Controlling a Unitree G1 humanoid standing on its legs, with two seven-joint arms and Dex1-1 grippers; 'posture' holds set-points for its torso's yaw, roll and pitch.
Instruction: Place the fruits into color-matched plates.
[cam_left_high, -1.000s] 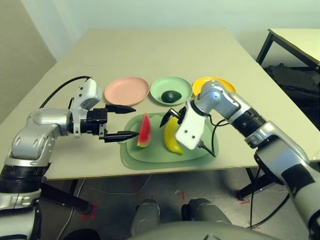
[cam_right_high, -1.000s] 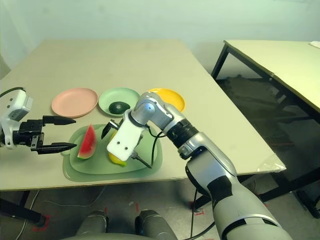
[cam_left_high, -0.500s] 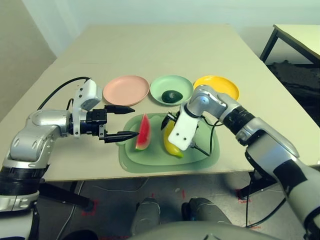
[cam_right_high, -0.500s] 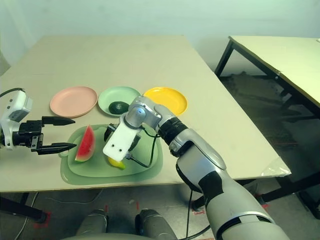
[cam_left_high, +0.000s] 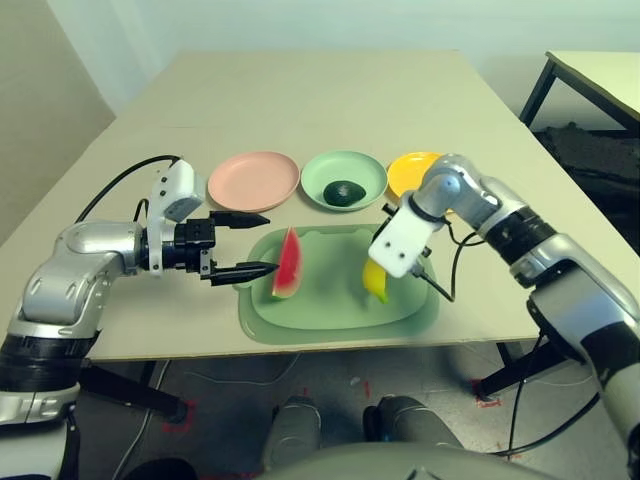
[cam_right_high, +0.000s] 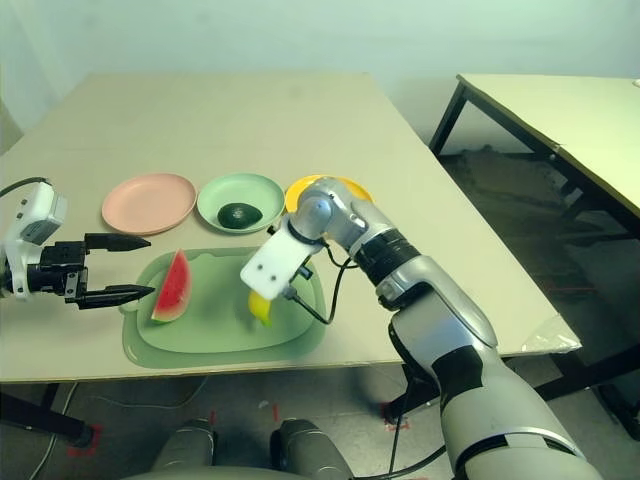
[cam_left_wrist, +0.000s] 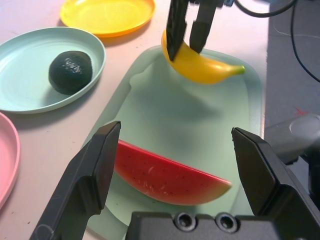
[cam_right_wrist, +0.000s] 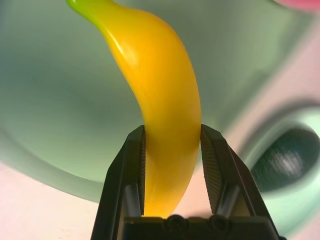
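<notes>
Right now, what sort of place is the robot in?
Likely a robotics lab or test room: a bare worktable, a second metal-legged table, and red tape marks on the grey floor.

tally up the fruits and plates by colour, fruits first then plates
Red fruit: 1, the watermelon
Yellow fruit: 1, the banana
Dark green fruit: 1, the avocado
Pink plate: 1
Mint green plate: 1
Yellow plate: 1
Total: 6, 3 fruits and 3 plates
</notes>
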